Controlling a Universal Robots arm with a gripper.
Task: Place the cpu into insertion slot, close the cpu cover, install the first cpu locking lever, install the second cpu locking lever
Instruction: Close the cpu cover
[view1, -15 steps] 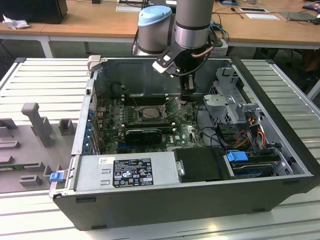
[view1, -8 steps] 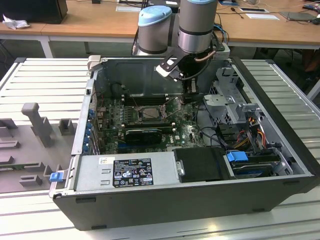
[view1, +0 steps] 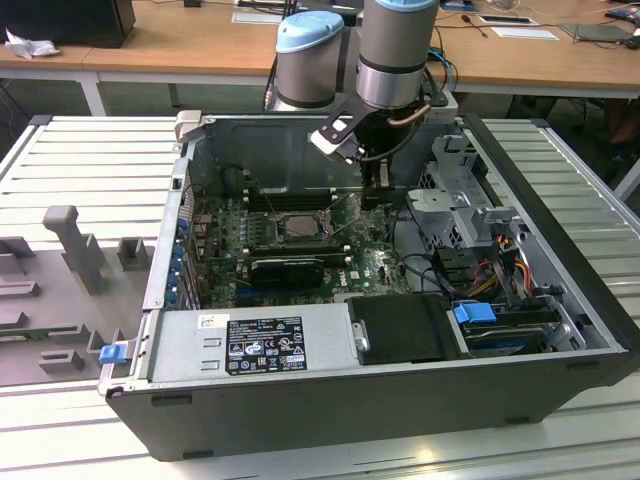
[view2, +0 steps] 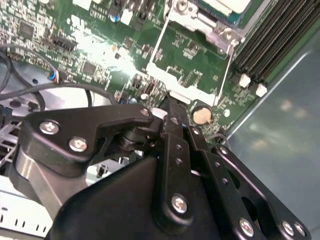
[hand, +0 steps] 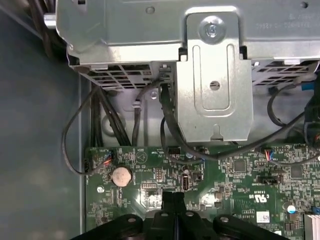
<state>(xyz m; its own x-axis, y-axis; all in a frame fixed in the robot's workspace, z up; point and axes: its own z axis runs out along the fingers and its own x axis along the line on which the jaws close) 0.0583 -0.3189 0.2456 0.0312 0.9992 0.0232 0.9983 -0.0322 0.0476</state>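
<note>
Exterior view: my black two-finger gripper (view1: 381, 196) hangs near the square, silver-framed insertion slot (view1: 300, 226). Second wrist view: the pale square cpu (view2: 226, 4) lies in it, and the thin silvery cpu cover (view2: 186, 90) is open, my tip at its free edge. First wrist view: the jaws look pressed together and empty, so I'd push the cover down gently and squarely.

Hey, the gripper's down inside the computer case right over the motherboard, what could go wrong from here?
1. The gripper sits low over the green board, close beside the coin battery; a sideways slip could scrape small parts.
2. Black cables loop close by and might snag the arm.
3. The thin wire lever by the insertion slot could bend if pushed askew.
</note>
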